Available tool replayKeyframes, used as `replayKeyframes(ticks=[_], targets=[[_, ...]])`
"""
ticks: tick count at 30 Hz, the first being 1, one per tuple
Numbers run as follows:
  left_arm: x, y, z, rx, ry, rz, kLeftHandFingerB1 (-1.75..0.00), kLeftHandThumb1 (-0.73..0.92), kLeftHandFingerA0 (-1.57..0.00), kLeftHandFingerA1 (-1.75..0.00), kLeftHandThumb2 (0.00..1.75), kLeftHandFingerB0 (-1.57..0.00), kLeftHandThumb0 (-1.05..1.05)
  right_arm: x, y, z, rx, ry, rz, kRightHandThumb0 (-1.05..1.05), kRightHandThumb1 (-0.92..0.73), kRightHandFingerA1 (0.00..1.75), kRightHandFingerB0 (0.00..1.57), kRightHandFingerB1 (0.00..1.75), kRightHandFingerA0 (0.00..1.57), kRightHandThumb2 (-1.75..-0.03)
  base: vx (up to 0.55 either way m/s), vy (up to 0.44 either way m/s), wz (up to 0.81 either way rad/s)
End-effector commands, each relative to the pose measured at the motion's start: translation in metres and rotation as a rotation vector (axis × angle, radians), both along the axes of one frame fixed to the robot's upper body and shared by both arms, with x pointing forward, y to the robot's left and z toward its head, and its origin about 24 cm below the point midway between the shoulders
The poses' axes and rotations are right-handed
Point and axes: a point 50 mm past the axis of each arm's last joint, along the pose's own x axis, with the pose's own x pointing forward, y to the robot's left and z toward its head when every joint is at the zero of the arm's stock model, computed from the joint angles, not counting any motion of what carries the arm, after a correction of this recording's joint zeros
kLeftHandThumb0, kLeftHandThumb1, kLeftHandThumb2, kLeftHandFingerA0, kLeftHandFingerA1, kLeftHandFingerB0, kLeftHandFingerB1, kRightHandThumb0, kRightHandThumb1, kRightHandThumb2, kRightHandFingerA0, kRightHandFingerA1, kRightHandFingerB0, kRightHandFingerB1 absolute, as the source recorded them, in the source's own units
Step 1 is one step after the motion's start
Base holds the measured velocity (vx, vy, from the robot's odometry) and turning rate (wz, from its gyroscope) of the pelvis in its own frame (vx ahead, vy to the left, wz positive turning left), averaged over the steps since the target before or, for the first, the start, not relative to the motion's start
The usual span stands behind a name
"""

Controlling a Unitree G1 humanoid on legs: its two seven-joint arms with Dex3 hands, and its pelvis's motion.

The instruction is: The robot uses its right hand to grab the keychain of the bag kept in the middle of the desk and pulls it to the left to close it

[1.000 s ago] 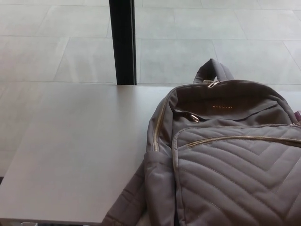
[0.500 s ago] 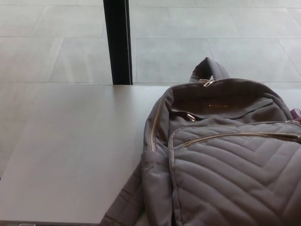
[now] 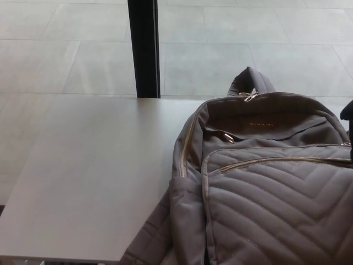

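A grey quilted backpack point(image 3: 265, 187) lies on the pale desk point(image 3: 94, 176), filling the right half of the head view. Its shaded front panel shows at the top, with a small gold logo. A gold zip runs down the left side of the panel. A gold zipper pull point(image 3: 227, 137) hangs at the left of the panel, and a second gold pull point(image 3: 249, 96) sits at the top by the carry handle point(image 3: 251, 81). A black sliver of my right hand point(image 3: 347, 111) shows at the right edge, beside the bag's upper right corner. My left hand does not show.
A black post point(image 3: 146, 49) stands behind the desk's far edge on the tiled floor. The desk's left edge and front edge are in view. A bag strap point(image 3: 149, 243) trails over the front edge.
The camera swung slightly right, then back. A black part of my right hand has come in at the right edge, covering the small purple item seen there earlier. The bag has not moved.
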Motion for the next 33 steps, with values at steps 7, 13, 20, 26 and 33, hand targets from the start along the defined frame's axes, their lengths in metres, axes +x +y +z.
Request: replayKeyframes(ticks=[7,13,20,26,33], targets=[[0.004,0.001,0.004,0.025,-0.011,-0.044,-0.45,0.89,-0.83,-0.60,0.67,-0.67,-0.59,0.009,0.053,-0.048,0.049,0.403,0.114,-0.12,-0.44,1.75,0.84,1.58,0.99,-1.31,0.00,0.000,0.00],[0.006,0.001,0.002,0.020,-0.001,-0.046,-0.45,0.89,-0.84,-0.59,0.67,-0.64,-0.59,0.011,0.104,-0.062,0.107,0.416,0.179,-0.15,-0.44,1.75,0.84,1.57,1.02,-1.39,0.00,0.000,0.00],[0.008,0.000,0.000,0.024,0.008,-0.038,-0.46,0.89,-0.82,-0.59,0.67,-0.64,-0.58,0.020,0.157,-0.056,0.161,0.404,0.221,-0.18,-0.46,1.75,0.83,1.57,1.00,-1.37,0.00,0.000,0.00],[0.010,-0.002,0.000,0.019,0.005,-0.056,-0.46,0.90,-0.81,-0.59,0.67,-0.65,-0.60,0.023,0.197,-0.046,0.087,0.351,0.288,-0.23,-0.48,1.75,0.80,1.70,0.95,-1.18,0.00,0.000,0.00],[0.018,-0.007,-0.004,0.019,0.008,-0.082,-0.45,0.91,-0.82,-0.58,0.67,-0.64,-0.60,0.013,0.262,-0.039,0.077,0.330,0.398,-0.23,-0.62,1.75,0.79,1.63,0.94,-1.03,0.00,0.000,0.00]])
